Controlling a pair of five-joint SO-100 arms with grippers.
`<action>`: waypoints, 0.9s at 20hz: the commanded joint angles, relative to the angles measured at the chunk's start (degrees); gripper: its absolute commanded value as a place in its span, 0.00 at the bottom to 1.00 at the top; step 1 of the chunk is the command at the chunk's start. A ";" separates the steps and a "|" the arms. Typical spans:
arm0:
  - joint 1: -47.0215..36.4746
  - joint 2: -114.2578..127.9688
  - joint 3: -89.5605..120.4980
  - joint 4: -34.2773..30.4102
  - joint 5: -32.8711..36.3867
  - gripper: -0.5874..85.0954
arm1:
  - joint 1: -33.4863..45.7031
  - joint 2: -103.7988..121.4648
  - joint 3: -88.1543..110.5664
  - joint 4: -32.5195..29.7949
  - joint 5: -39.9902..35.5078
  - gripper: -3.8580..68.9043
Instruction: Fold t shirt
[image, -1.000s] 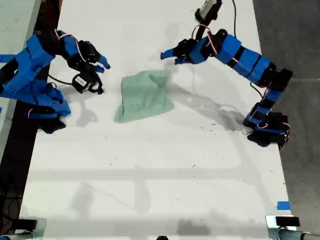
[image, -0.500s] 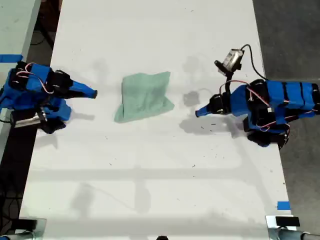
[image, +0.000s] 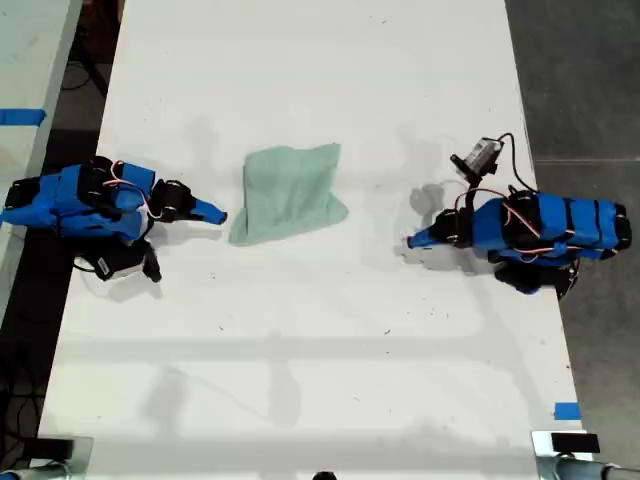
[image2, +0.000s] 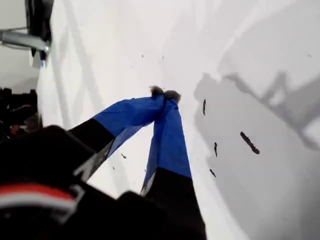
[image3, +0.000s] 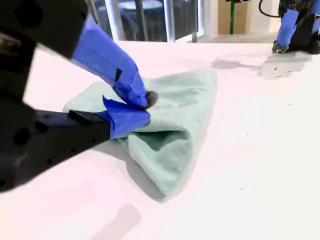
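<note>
The t shirt (image: 290, 193) is a pale mint-green folded bundle lying on the white table (image: 300, 380), between the two arms. It fills the middle of the second wrist view (image3: 185, 110), just beyond the fingertips. My second gripper (image: 218, 213) (image3: 144, 107) lies low at the exterior view's left. It is shut, holds nothing, and its tip stops a little short of the shirt's edge. My first gripper (image: 412, 241) (image2: 165, 93) rests low at the exterior view's right, well apart from the shirt. It is shut over bare table.
Small black marks (image2: 248, 142) dot the table by my first gripper. A piece of blue tape (image: 566, 411) sits near the table's corner at the exterior view's lower right. Another strip (image: 20, 116) lies on the side surface at that view's left.
Both arms have come down from beside the shirt and folded low onto the table. My second gripper has since slid back towards the shirt. The shirt has kept its place.
</note>
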 joint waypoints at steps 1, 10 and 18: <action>1.14 0.62 0.88 0.88 -3.25 0.01 | 3.16 1.32 3.16 8.00 0.79 0.05; -3.08 0.53 2.20 5.54 -4.57 0.09 | 2.37 1.32 3.08 12.66 0.62 0.15; -3.52 0.62 2.37 5.80 -5.19 0.11 | 2.37 1.32 3.08 12.66 0.88 0.15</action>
